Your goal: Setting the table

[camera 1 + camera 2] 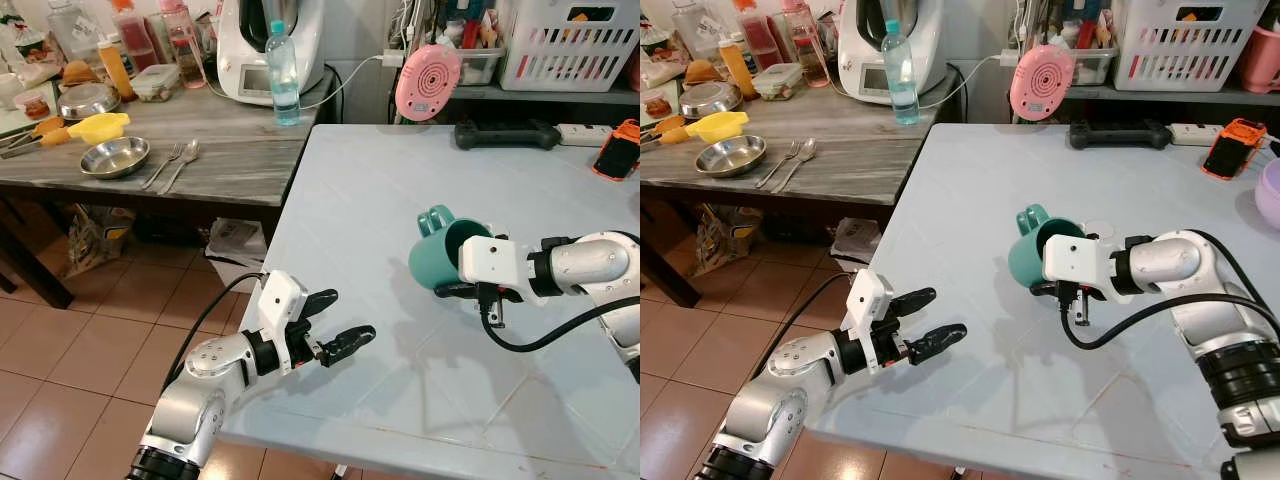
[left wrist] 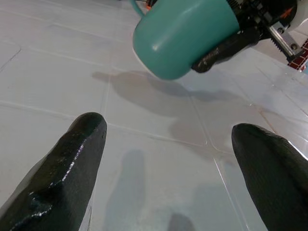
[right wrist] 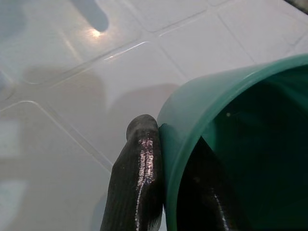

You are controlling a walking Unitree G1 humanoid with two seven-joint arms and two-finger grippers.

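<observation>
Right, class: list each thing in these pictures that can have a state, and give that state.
Teal ceramic mug: tilted, held off the table by its rim.
Right end effector: shut on the mug's wall.
Left end effector: open, empty.
Clear plastic water bottle: upright, capped.
Round steel bowl: upright, empty.

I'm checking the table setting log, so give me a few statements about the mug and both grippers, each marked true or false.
1. The right gripper pinches the teal ceramic mug by its rim. True.
2. The mug stands upright on the pale tiled table. False: it is tilted, held above the surface.
3. The left gripper is open and holds nothing. True.
4. The metal fork and spoon lie on the pale table. False: they lie on the grey wooden table.
</observation>
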